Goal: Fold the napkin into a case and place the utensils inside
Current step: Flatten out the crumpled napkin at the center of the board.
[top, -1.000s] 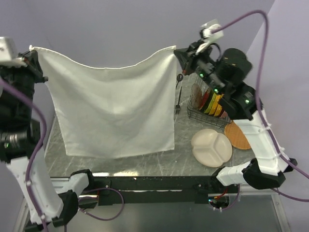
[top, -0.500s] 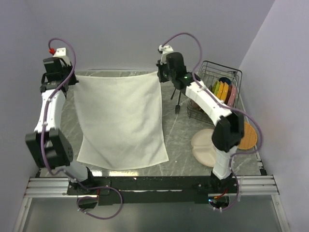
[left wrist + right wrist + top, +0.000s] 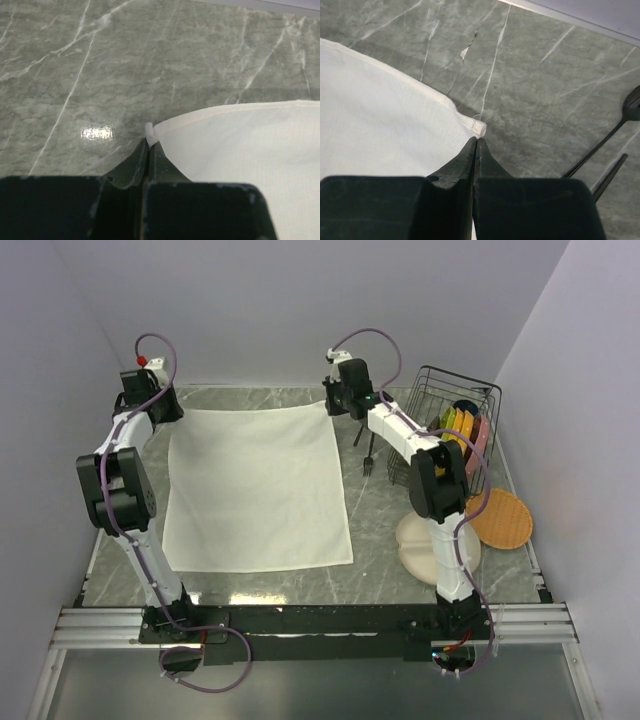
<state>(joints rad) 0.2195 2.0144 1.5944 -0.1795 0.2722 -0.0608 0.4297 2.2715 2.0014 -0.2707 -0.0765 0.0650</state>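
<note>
Both my jaws are clamped together on cloth. The left gripper pinches the far-left corner of the napkin. The right gripper pinches the far-right corner. Each has a small tab of hem poking past the tips.

The napkin lies partly on the table, left of centre, with its far edge held up and its near edge free. No case is folded yet — early in the task, I'd say. The step in hand looks like laying the cloth out square.

To do it well:
- Set both corners low on the marble.
- Pull the far edge taut and straight between the arms.
- Let go of both corners together so neither curls back.
- Mind the right side — the utensils lie just beside that corner.

Counts:
- one napkin
- one fork and one spoon, side by side, apart from the cloth
- one wire rack holding several coloured plates, too packed to count
- one beige divided plate
- one orange round plate
</note>
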